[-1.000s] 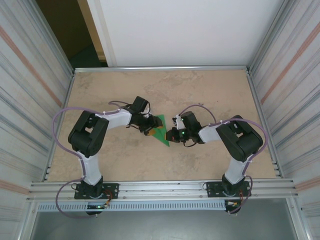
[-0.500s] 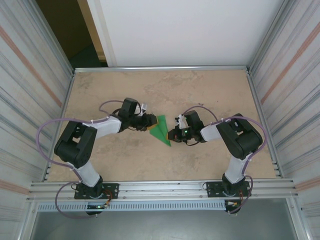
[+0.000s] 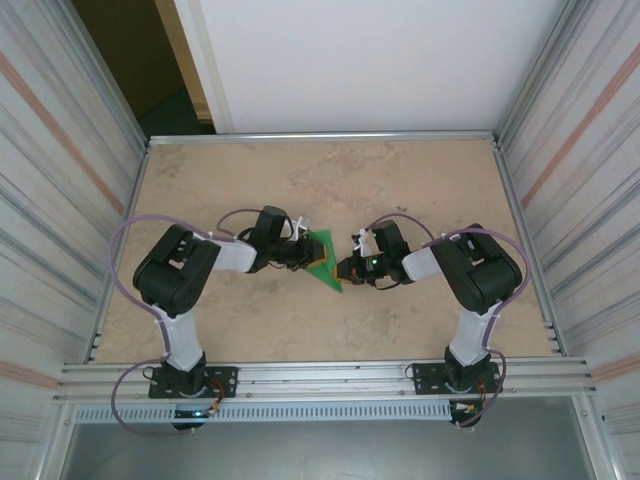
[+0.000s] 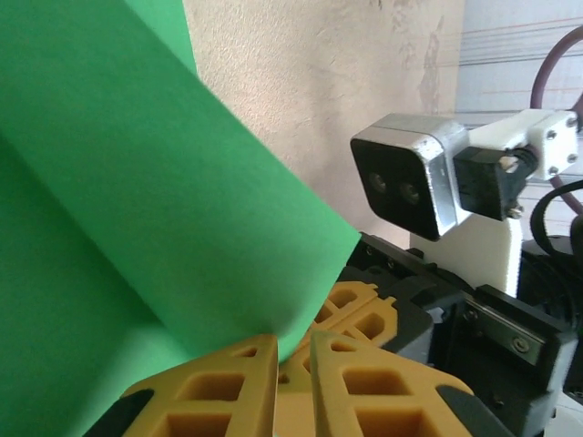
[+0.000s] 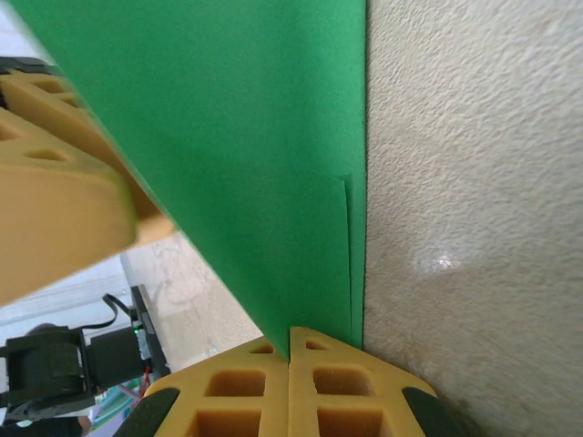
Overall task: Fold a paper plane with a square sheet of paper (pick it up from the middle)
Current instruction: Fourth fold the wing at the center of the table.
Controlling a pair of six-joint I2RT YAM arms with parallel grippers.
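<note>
Pinching the green paper (image 3: 322, 262) with the right gripper only at the middle of the table (image 3: 420, 190) in the top view, left gripper (image 3: 304, 257) still closing over its middle, right gripper (image 3: 343, 270) at its near right tip. From the left wrist: left gripper (image 4: 293, 344) narrowed to a slit, the green paper (image 4: 137, 182) running down into it by one corner. From the right wrist: right gripper (image 5: 290, 333) pressed fully together on the green paper (image 5: 246, 137), just beside bare table (image 5: 474, 182).

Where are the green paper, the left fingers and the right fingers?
green paper (image 3: 324, 262), top view, middle of the sheet.
left fingers (image 4: 260, 391), left wrist view, face of one finger.
right fingers (image 5: 187, 390), right wrist view, face of one finger.
</note>
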